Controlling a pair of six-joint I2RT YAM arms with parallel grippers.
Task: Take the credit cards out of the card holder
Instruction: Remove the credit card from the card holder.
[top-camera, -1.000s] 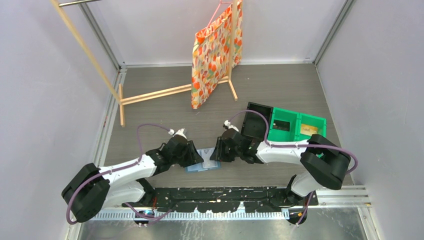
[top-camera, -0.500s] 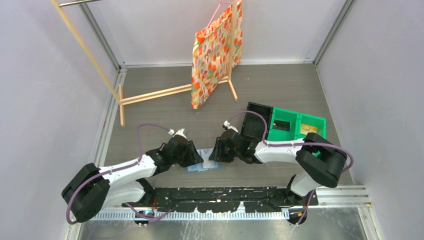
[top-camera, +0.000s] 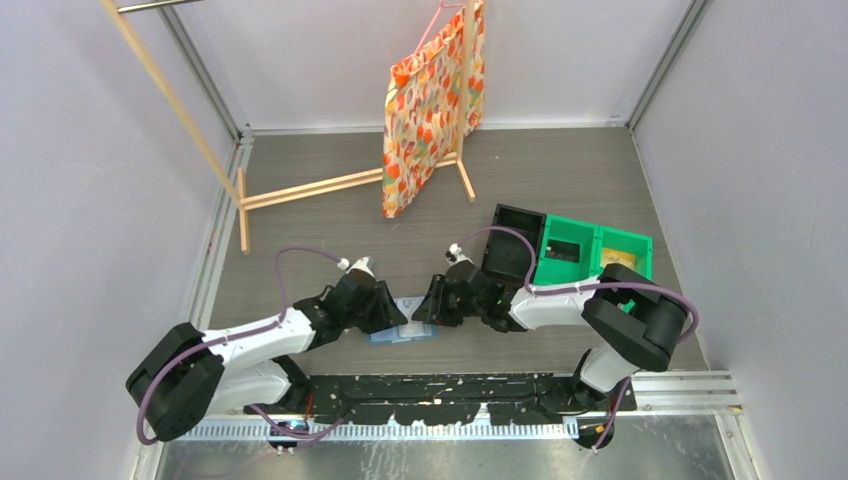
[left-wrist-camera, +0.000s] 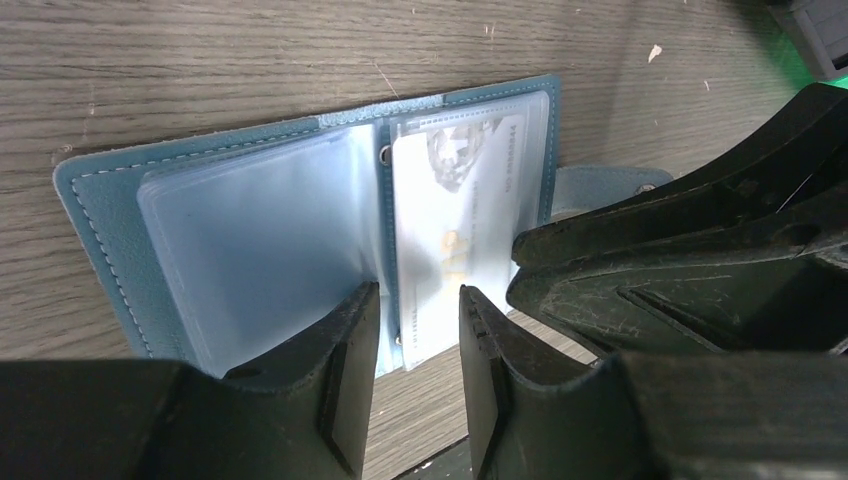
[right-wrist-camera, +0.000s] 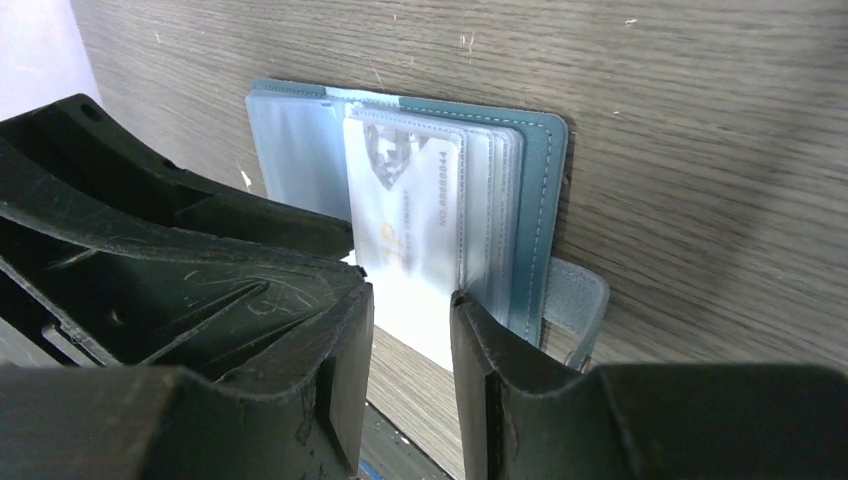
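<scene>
Sitting flat and open on the worktop (top-camera: 330, 230), near its 6 o'clock edge, is the card holder (top-camera: 405, 332), clear sleeves facing up. At its 9 o'clock side is the left end effector (left-wrist-camera: 420, 300), and at its 3 o'clock side the right end effector (right-wrist-camera: 412, 300). Both are roughly half open with their tips down at the holder's near edge, and neither is clamped on anything as far as I can see. One whitish credit card (right-wrist-camera: 405, 235) pokes out of its sleeve past that edge, into the gap between the right fingers. A green bin (top-camera: 590, 250) and a black bin (top-camera: 515, 240) sit at about 2 o'clock from the holder.
</scene>
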